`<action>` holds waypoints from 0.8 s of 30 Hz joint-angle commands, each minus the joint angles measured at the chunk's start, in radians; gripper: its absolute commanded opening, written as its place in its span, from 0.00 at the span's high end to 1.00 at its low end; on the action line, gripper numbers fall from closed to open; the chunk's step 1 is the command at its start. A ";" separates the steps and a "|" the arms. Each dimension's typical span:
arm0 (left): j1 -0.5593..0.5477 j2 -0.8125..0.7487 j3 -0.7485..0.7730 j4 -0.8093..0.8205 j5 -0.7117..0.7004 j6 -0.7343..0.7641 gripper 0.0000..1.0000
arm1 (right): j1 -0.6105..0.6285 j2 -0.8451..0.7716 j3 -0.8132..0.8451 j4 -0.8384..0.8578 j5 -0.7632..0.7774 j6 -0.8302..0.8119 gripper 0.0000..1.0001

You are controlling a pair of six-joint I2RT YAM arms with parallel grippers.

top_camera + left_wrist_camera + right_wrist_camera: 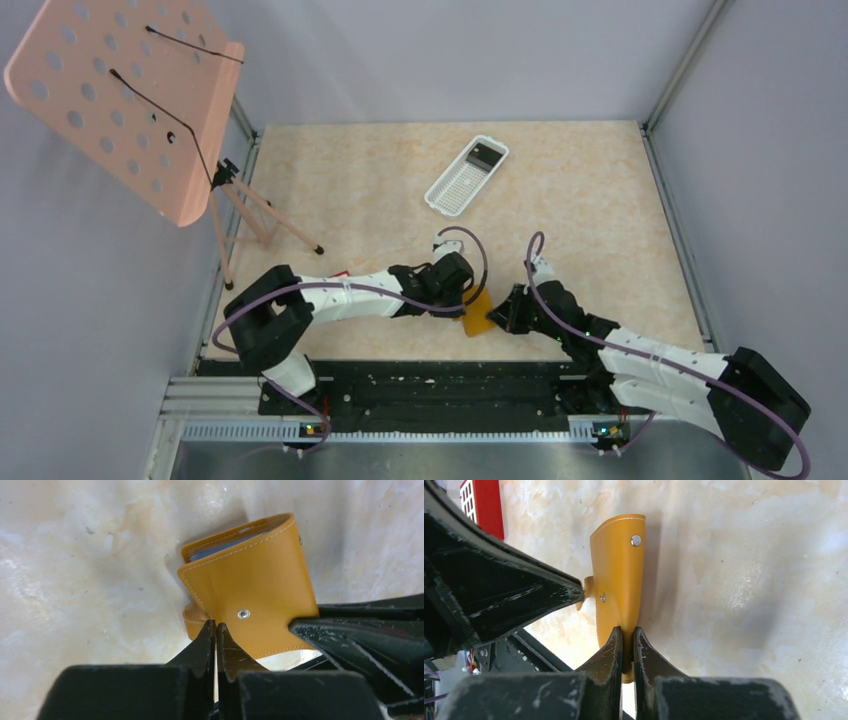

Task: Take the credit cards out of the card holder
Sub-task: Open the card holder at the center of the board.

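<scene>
Beige surface [400, 180] — card holder [255, 580] held by one claw: left claw [216, 626] is shut on nothing beside one edge, right claw [626, 630] clamps the opposite flap.

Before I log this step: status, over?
Left gripper shut on nothing beside card holder; right gripper shut on its edge. Credit cards inside. White tray far back.

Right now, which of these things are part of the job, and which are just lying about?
Part of the job: the wallet, pinched by the right tool; the blue cards inside it.
Lying about: the white tray, the pink stand.
</scene>
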 commanded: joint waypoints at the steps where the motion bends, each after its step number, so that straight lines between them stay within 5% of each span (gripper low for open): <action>1: -0.004 -0.085 -0.046 -0.065 -0.056 -0.002 1.00 | -0.041 0.014 -0.006 -0.002 0.037 -0.046 1.00; 5: -0.004 -0.122 -0.088 -0.047 -0.053 -0.020 1.00 | -0.097 0.041 0.010 -0.002 0.004 -0.076 1.00; 14: 0.015 -0.233 -0.241 0.204 0.063 -0.080 1.00 | -0.103 0.030 0.151 -0.196 0.010 -0.148 0.52; 24: 0.028 -0.342 -0.345 0.368 0.075 -0.133 1.00 | 0.034 0.092 0.212 -0.218 0.114 -0.176 0.24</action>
